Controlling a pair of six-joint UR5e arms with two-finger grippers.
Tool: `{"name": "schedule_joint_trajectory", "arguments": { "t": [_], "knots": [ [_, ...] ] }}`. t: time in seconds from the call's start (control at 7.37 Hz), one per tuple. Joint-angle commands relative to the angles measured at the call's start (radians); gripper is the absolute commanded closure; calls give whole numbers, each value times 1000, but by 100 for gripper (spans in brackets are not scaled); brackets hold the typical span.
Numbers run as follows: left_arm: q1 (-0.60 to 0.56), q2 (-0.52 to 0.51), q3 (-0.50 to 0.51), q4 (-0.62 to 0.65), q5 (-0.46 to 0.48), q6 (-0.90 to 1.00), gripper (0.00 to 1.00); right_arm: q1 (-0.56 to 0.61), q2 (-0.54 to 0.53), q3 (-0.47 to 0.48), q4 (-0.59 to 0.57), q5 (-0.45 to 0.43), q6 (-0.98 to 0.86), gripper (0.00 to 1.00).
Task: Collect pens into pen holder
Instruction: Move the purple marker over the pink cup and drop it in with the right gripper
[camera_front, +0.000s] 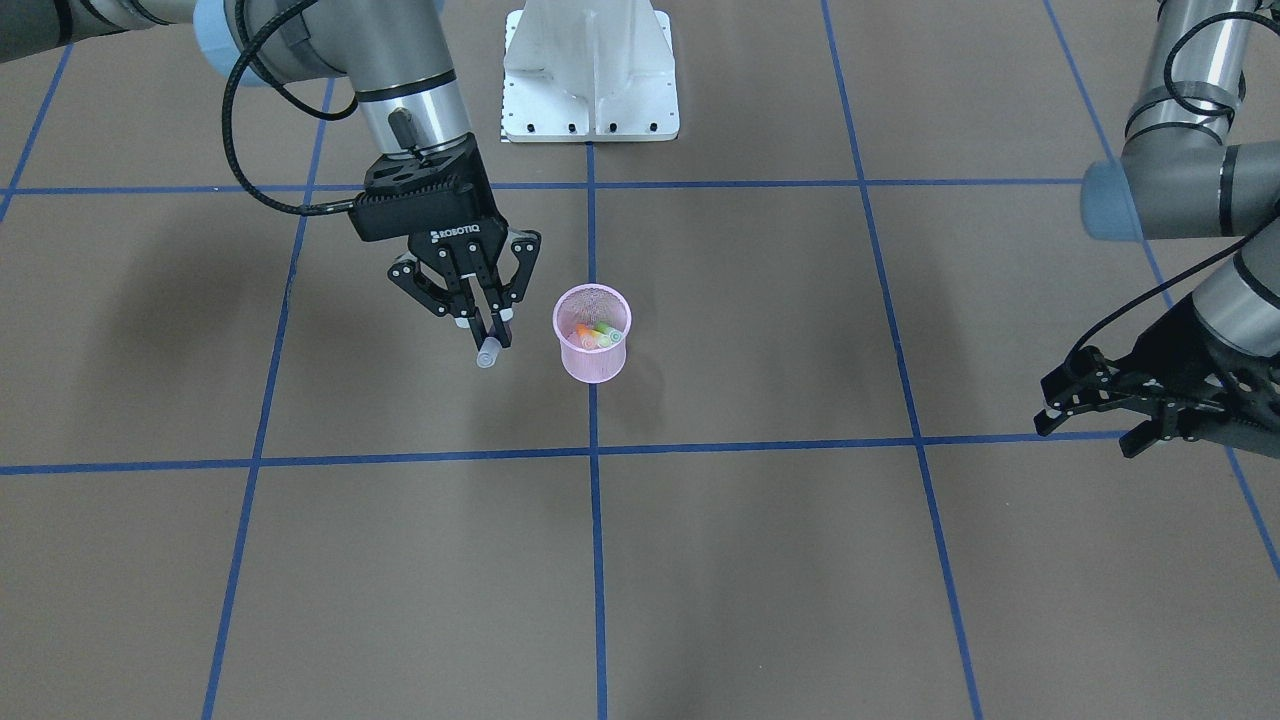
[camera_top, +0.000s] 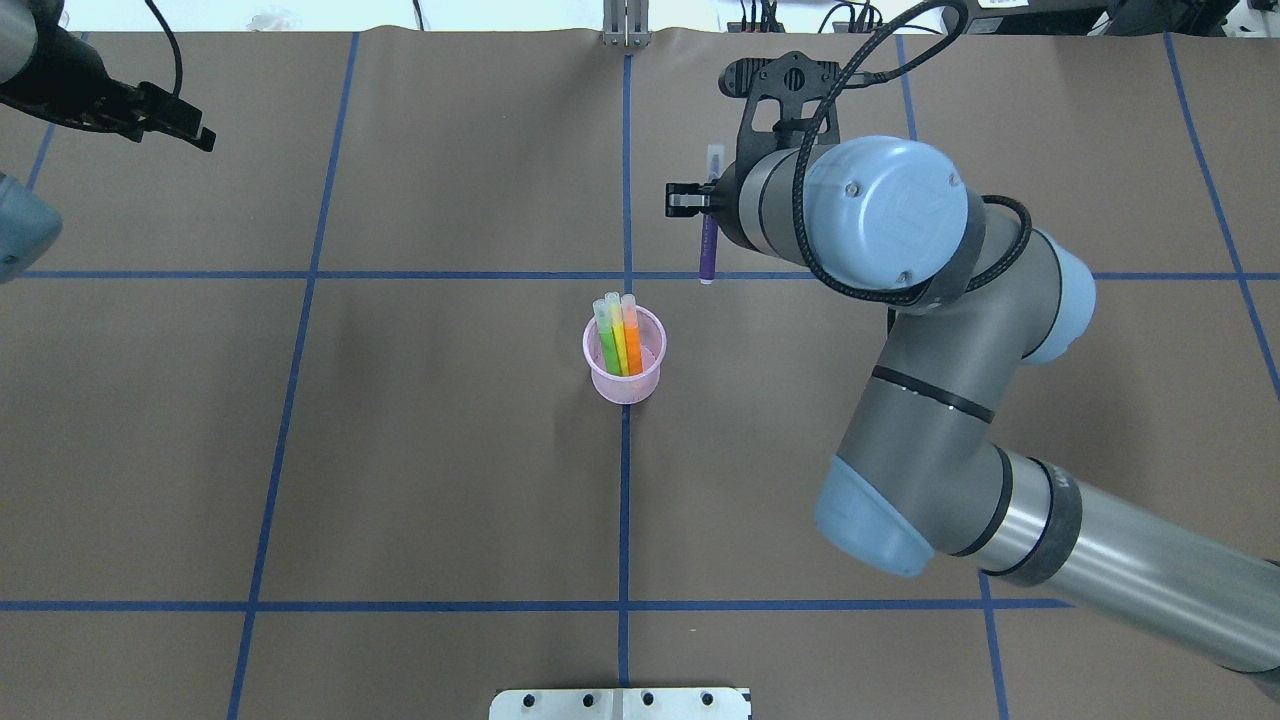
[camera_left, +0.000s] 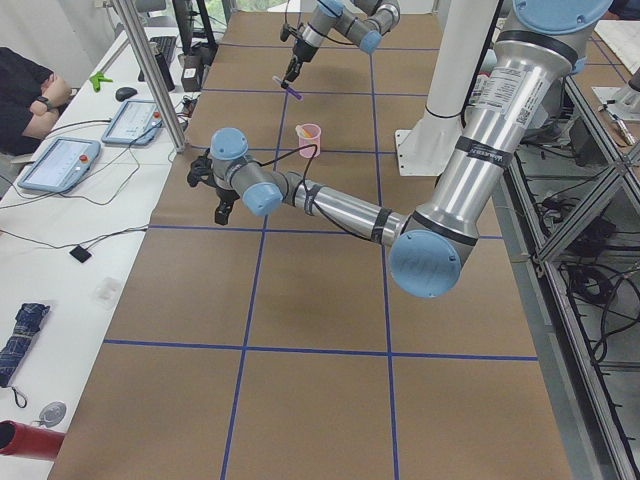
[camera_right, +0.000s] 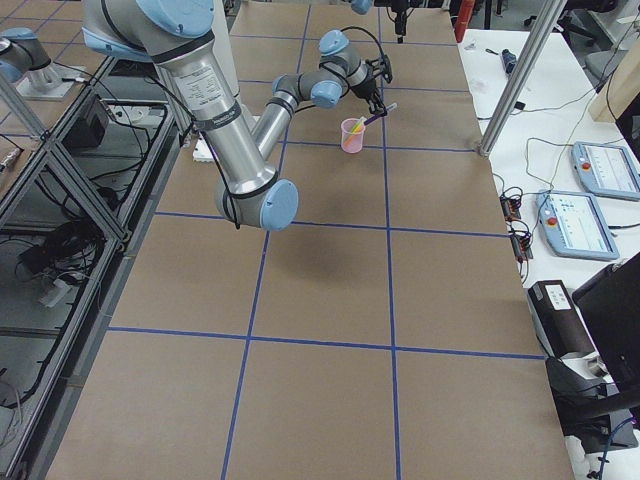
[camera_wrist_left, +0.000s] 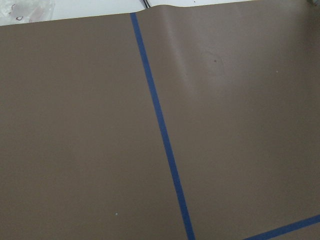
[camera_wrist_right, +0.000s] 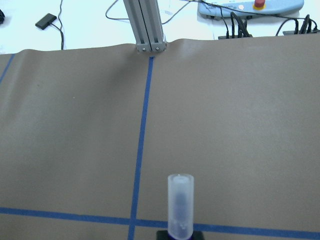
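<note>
The pink mesh pen holder (camera_front: 590, 368) (camera_top: 625, 390) stands upright near the table's middle. Three pens stand in it: green (camera_top: 607, 340), yellow (camera_top: 619, 335) and orange (camera_top: 633, 345). My right gripper (camera_front: 495, 335) (camera_top: 705, 200) is shut on the purple pen (camera_top: 708, 250), held above the table just beside the holder and apart from it. The pen's pale cap (camera_front: 487, 355) (camera_wrist_right: 180, 205) sticks out past the fingers. My left gripper (camera_front: 1130, 410) (camera_top: 150, 110) hangs open and empty, far off at the table's side.
The white base plate (camera_front: 590, 70) (camera_top: 620, 703) sits at the robot's side of the table. Blue tape lines (camera_wrist_left: 165, 145) cross the brown surface. An aluminium post (camera_wrist_right: 145, 25) stands at the far edge. A person's arm (camera_left: 40, 100) rests at a side desk with tablets.
</note>
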Motion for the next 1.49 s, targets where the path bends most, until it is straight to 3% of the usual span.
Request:
{"name": "schedule_joint_trajectory", "arguments": {
  "t": [0.0, 0.27, 0.41, 1.36],
  "knots": [
    [-10, 5, 10, 25, -8, 34, 1, -144, 33, -5, 11, -266, 2, 100],
    [-10, 25, 11, 22, -8, 34, 1, -238, 39, -13, 11, -397, 1, 100],
    [-10, 25, 11, 22, -6, 34, 1, -248, 42, -37, 11, -420, 1, 100],
    [-6, 28, 25, 11, -3, 35, 1, -253, 41, -105, 23, -433, -7, 100]
  ]
}}
